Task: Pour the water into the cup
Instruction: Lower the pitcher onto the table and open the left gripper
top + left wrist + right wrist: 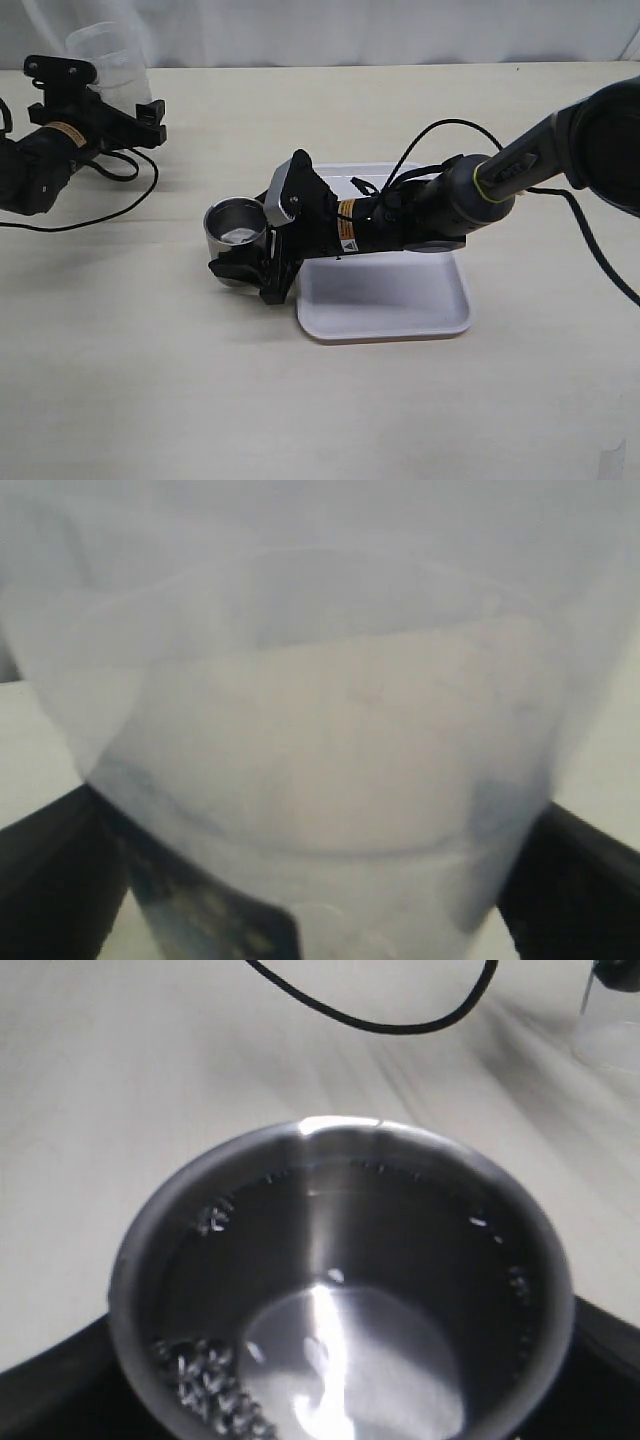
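The steel cup (236,228) stands upright just left of the white tray. My right gripper (238,252) is shut on it, with black fingers (40,1400) on both sides of the cup (340,1210). Droplets cling to its inner wall and the bottom shines wet. My left gripper (120,100) at the far left back is open around the translucent plastic jug (108,52). The jug (320,730) fills the left wrist view between the dark fingers (50,880). A curved line low on its wall may be the water's level; I cannot tell.
A white tray (390,300) lies under the right arm, right of the cup. Black cables (440,125) run over the table by the left arm (100,200) and above the right arm. The jug also shows far off in the right wrist view (610,1030).
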